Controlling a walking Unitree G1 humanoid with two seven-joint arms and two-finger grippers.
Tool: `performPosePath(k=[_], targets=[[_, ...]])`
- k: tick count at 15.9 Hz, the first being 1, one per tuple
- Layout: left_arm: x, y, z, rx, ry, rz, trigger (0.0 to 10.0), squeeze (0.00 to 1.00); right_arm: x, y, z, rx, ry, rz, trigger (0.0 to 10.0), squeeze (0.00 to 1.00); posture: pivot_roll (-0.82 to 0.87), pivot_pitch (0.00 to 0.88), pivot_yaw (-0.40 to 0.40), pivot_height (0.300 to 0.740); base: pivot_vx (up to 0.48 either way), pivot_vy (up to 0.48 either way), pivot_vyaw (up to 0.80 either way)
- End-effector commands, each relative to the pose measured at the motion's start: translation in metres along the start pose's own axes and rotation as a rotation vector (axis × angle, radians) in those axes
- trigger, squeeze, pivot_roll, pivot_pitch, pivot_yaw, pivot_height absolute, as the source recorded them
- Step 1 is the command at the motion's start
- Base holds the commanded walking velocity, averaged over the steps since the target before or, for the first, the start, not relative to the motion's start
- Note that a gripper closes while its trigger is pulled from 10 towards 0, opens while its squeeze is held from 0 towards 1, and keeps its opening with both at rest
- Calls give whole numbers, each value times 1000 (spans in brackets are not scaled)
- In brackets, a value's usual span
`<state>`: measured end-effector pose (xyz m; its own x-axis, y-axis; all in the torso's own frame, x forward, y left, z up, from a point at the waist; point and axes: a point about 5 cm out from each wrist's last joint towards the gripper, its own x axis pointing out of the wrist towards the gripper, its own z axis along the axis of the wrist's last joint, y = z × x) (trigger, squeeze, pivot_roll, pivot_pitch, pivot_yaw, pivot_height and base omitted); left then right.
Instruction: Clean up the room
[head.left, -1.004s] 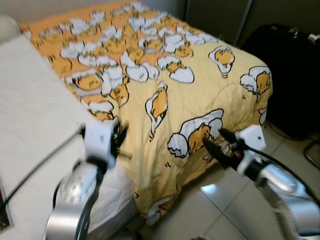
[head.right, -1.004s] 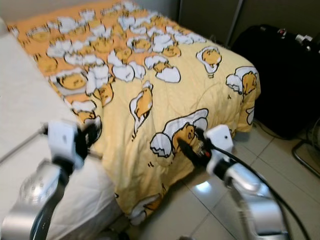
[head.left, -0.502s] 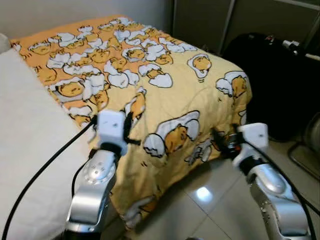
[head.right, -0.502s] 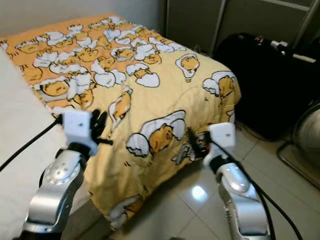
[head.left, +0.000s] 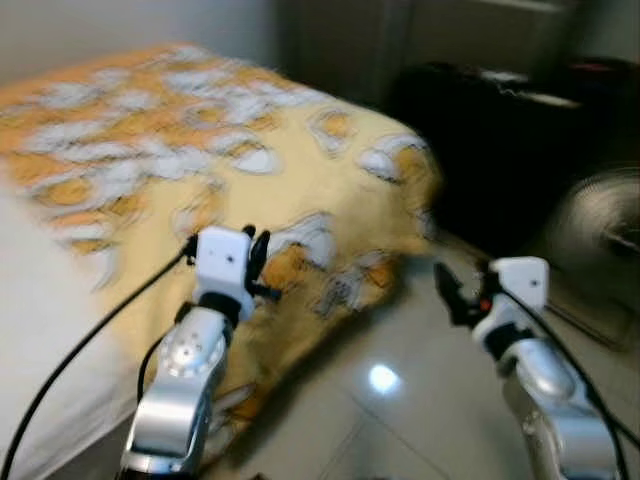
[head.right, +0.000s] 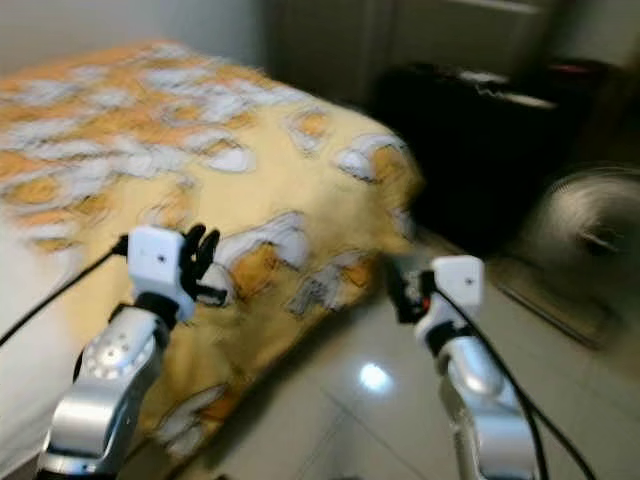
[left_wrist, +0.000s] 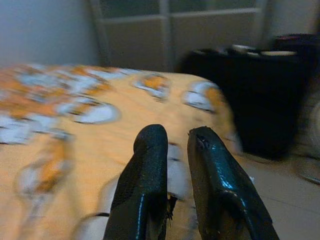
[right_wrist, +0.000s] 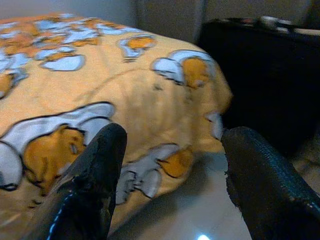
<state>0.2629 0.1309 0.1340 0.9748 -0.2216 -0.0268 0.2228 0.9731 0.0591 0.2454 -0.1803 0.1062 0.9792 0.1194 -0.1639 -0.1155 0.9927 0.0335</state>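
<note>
Both grippers empty, bed corner dead ahead.

My left gripper (left_wrist: 172, 165) is up in front of me with its fingers pressed nearly together, holding nothing, and it hovers over the edge of the yellow blanket (head.left: 300, 190) on the bed. My right gripper (right_wrist: 172, 170) is spread wide and empty, out over the tiled floor (head.left: 400, 400) just beside the blanket's hanging corner; I judge both are raised for clearance. Beyond sits a black suitcase (head.left: 500, 150), with a fan (head.left: 600, 215) near it. The picture is blurred, so I can't pick out anything to tidy yet.
</note>
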Motion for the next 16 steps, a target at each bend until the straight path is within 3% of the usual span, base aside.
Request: performPosePath(k=[1, 4, 9, 16], targets=[[1, -1, 4, -16, 1, -22, 10000, 0, -2, -1, 1, -11, -13, -3, 10000, 0, -31, 0, 52, 740, 0, 0, -800], [4, 0, 4, 44, -27, -32, 10000, 0, -2, 0, 0, -10, -12, -12, 10000, 0, -33, 0, 49, 740, 95, 0, -800], [4, 2, 5, 35, -23, -35, 10000, 0, -2, 0, 0, -14, -14, -13, 10000, 0, -32, 0, 54, 740, 346, 0, -800], [5, -3, 6, 36, -29, -54, 10000, 0, 3, 0, 3, -18, -28, -13, 10000, 0, -26, 0, 55, 740, 365, 0, 0]])
